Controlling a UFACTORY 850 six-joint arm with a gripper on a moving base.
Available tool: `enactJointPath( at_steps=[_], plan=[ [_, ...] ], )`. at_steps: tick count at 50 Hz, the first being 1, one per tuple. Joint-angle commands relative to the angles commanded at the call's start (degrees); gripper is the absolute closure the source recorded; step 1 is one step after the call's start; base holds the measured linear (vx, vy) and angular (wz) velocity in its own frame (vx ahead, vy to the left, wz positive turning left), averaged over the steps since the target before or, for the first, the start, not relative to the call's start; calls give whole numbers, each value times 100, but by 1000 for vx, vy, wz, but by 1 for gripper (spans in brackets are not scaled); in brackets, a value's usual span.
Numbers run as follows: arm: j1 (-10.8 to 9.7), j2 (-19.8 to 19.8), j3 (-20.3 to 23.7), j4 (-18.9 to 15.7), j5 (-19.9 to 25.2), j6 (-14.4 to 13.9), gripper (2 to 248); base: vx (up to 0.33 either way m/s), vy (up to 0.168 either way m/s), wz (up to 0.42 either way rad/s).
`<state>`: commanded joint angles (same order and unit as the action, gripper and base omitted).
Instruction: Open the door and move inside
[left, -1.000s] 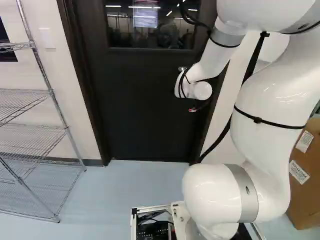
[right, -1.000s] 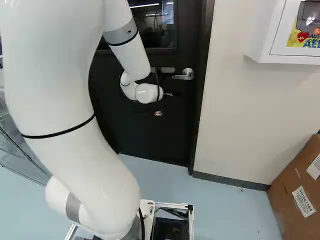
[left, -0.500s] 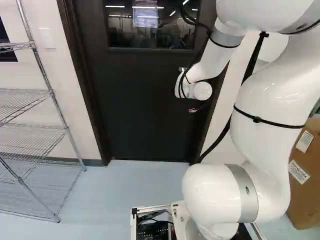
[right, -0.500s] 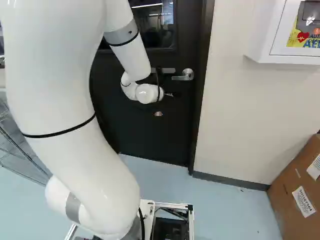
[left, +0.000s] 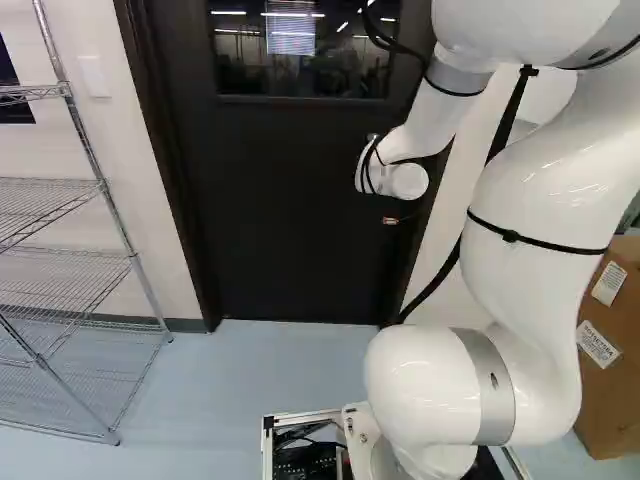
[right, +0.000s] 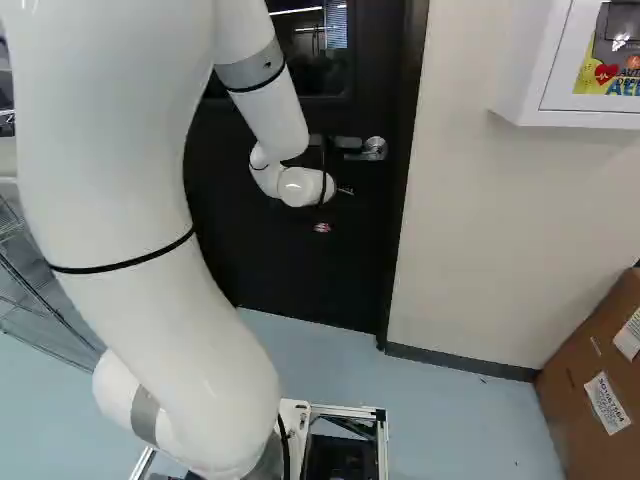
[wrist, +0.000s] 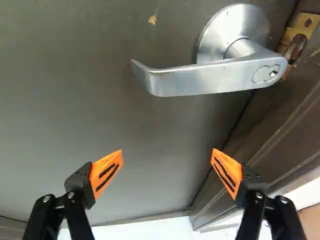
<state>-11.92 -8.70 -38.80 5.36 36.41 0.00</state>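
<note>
The black door stands closed in its dark frame. Its silver lever handle shows in the right base view, near the door's right edge. My gripper is small there, overlapping the lever's free end; its fingertips cannot be made out. Seen from the wrist, the gripper is open, its two orange pads wide apart with nothing between them. The lever handle lies ahead of the fingers, horizontal and apart from both. Its round base sits on the door, close to the brass latch plate.
A wire shelf rack stands left of the door. Right of it, a white wall cabinet hangs above a cardboard box on the floor. The door frame runs close beside the handle.
My arm's wrist has shifted slightly to the right in both base views, bringing the gripper over the lever's free end in the right one. The base and the door have not moved.
</note>
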Motion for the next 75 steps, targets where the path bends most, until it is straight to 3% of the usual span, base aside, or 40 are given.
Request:
enactJointPath(
  at_steps=[25,75],
  plan=[
    [-68,-495,-558,742,-58,0,3,0,0,0],
    [95,-1774,-2111,788,-54,0,3,0,0,0]
  ],
)
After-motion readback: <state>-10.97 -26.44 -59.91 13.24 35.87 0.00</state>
